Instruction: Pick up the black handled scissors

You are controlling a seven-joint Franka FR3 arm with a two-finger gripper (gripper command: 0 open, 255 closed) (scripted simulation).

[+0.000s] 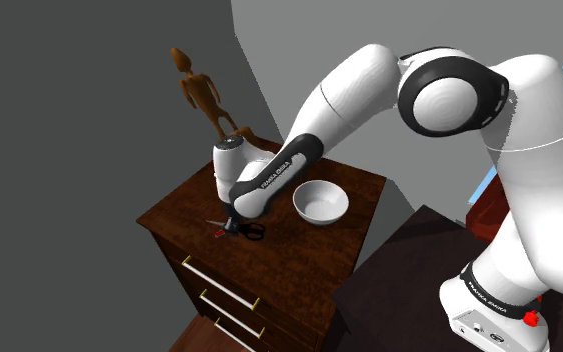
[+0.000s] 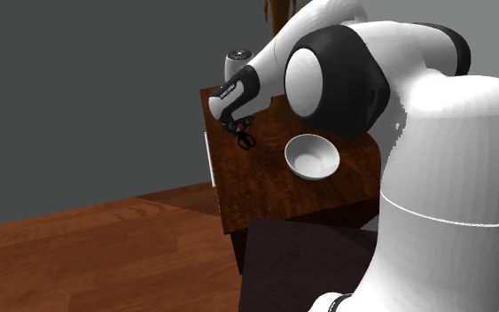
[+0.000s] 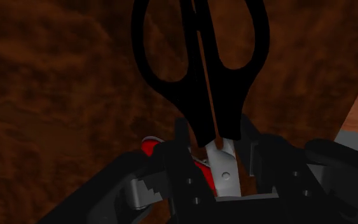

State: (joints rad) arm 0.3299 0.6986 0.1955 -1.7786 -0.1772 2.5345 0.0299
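On top of the dresser (image 1: 299,255) lie the scissors (image 1: 252,231), close to the front edge. A white bowl (image 1: 320,203) sits near them, a bit apart. The arm bends down over the top, and the gripper (image 1: 234,222) is right on the scissors.

From the wrist, the two black rings of the scissors (image 3: 190,105) point away from the gripper (image 3: 219,143). The black fingers (image 3: 185,149) hug the thin part where the rings meet the shiny blades, one on each side. They look pressed tight on it. A small red thing (image 3: 149,143) lies just beside them.

So I think the reaching is done and the grab looks done too. The scissors seem to lie flat on the wood, not in the air. The lift is what is left.
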